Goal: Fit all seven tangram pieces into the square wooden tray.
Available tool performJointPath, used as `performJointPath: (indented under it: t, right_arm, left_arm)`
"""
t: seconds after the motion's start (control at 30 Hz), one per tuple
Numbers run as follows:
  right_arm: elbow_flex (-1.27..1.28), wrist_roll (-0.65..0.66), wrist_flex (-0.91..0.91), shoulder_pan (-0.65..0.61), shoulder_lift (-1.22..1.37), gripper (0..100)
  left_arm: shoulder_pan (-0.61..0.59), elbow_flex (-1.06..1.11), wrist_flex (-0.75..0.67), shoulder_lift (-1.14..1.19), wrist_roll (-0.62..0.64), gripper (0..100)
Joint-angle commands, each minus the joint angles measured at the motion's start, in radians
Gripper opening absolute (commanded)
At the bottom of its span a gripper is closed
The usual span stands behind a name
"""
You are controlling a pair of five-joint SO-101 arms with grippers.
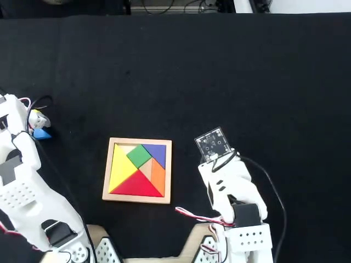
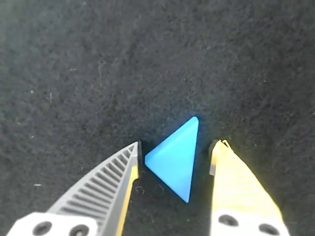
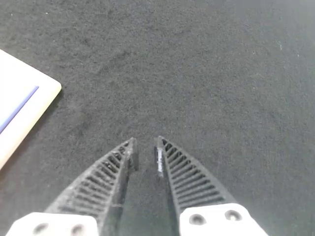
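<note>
The left gripper point(image 2: 176, 148) has its jaws spread wide, straddling the blue triangle point(image 2: 174, 158), which lies flat on the black cloth point(image 2: 147, 59). The grey ribbed finger point(image 2: 115, 179) has its tip just beside one corner of the triangle, while the yellow finger point(image 2: 236, 182) stands a little apart from the opposite edge, so the jaws are released and nothing is clamped. The right gripper point(image 3: 145, 150) has its two ribbed fingers parted by a narrow gap, with only bare cloth between them, so it grasps nothing. Close to it lies one rounded corner of the square wooden tray point(image 3: 29, 98). From the high view, the blue triangle point(image 1: 41, 133) sits at the table's left edge under the left arm point(image 1: 22, 181), well apart from the tray point(image 1: 136, 199), which lies near the front middle of the table. In the tray lie a yellow triangle point(image 1: 120, 167), a red triangle point(image 1: 138, 186), a green square point(image 1: 140, 155), a blue-violet piece point(image 1: 157, 149), an orange parallelogram point(image 1: 158, 174) and a small tan triangle point(image 1: 147, 169), fitted edge to edge. A pale triangular patch point(image 1: 123, 148) shows at the tray's far left corner; whether that is a piece or bare floor I cannot tell. The right arm point(image 1: 233, 189) stands just beside the tray's right side.
</note>
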Motion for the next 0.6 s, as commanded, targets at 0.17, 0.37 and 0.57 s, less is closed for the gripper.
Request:
performJointPath:
  t: [0.17,0.37,0.57]
  right_arm:
    - [-0.004,0.005,0.003,0.005,-0.019,7.4]
    - [-0.004,0.005,0.003,0.005,-0.019,7.4]
    - [-0.004,0.005,0.003,0.005,-0.019,7.4]
  left_arm:
    - [0.021,-0.031,0.005,-0.009,0.012,16]
    - [0.019,-0.031,0.005,-0.009,0.012,12]
    - [0.016,-0.03,0.011,-0.011,0.014,12]
